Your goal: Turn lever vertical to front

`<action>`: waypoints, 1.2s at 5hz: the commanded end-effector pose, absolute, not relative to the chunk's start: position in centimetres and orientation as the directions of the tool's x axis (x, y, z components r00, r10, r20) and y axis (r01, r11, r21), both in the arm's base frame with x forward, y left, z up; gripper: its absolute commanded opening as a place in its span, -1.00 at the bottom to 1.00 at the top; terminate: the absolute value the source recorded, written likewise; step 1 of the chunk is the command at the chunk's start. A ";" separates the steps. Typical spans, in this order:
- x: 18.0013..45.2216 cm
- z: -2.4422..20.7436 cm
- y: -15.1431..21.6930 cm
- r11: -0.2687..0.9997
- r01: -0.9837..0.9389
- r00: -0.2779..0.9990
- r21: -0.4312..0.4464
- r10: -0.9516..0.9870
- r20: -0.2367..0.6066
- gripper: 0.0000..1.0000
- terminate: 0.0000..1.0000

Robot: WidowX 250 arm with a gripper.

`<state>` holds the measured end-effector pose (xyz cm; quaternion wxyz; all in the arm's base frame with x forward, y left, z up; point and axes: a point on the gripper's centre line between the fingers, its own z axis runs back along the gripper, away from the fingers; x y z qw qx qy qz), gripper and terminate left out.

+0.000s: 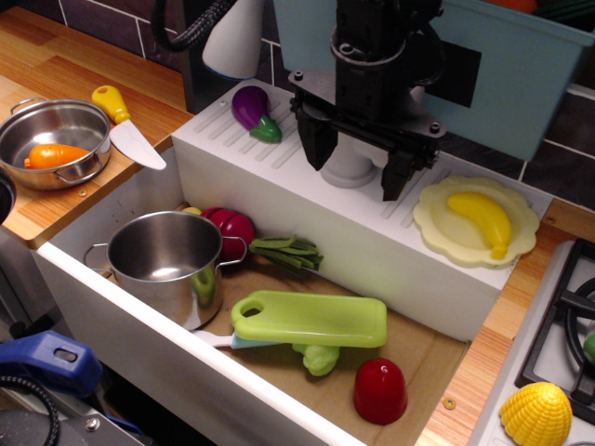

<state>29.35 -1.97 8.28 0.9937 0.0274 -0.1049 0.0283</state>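
Claw [355, 169] hung spread open over the faucet base [348, 170] on the white ledge [279, 177], fingers straddling it. Lever was hidden behind the claw; couldn't locate it. Faucet spout was in view.

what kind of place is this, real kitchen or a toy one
Most likely a toy play kitchen. A white sink basin holds a small steel pot and a green cutting board, plastic food such as the banana lies around, and a stove burner sits at the right.
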 end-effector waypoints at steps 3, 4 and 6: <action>33.5 10.0 -2.4 0.995 -0.025 0.938 0.101 -0.011 0.346 1.00 -1.00; 35.0 11.4 -2.7 0.988 -0.022 0.914 0.154 -0.042 0.403 1.00 -1.00; 37.1 12.8 -3.4 0.992 -0.015 0.902 0.128 -0.042 0.431 1.00 -1.00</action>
